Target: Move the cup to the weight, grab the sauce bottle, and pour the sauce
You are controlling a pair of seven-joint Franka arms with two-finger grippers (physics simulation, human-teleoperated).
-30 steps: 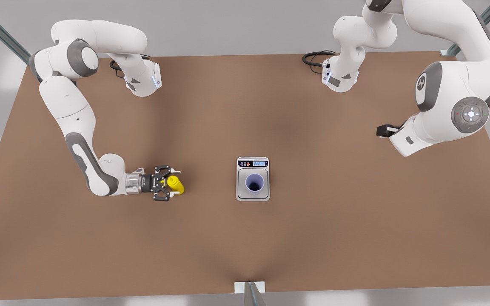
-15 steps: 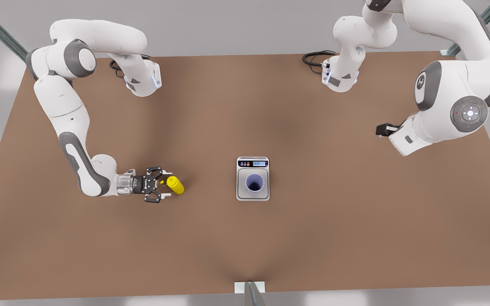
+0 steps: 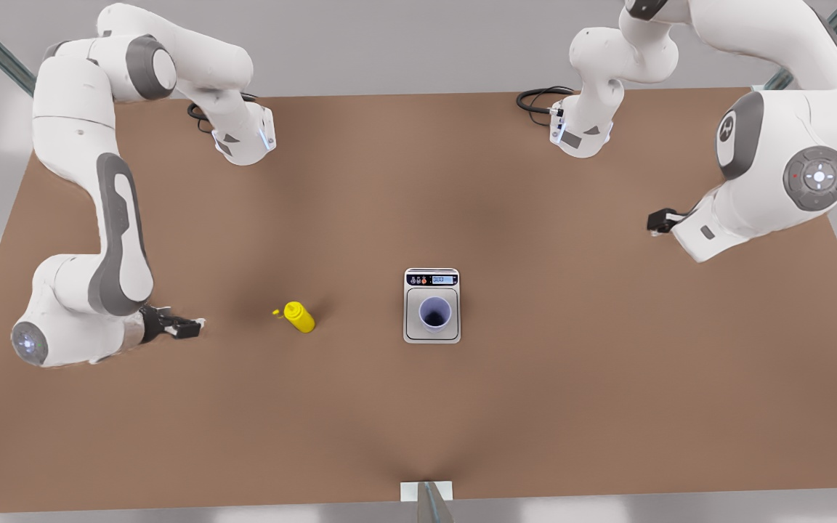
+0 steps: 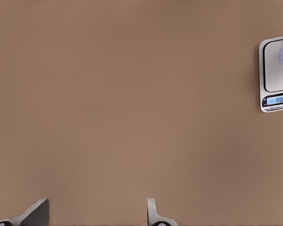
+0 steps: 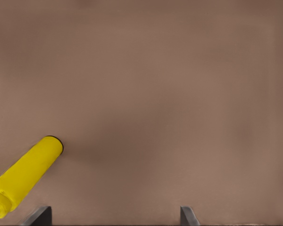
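Sauce bottle (image 3: 300,317) upright mid-surface (image 3: 571,407), cup (image 3: 434,313) on weight (image 3: 431,306). Right claw (image 3: 187,327) spread near one edge, left claw (image 3: 657,221) spread near opposite edge.

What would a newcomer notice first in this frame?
The yellow sauce bottle stands upright on the brown table, left of centre in the front view, with the open right gripper apart from it, farther left. At the centre the cup stands upright on the weight. The left gripper, open, waits far off at the front view's right.
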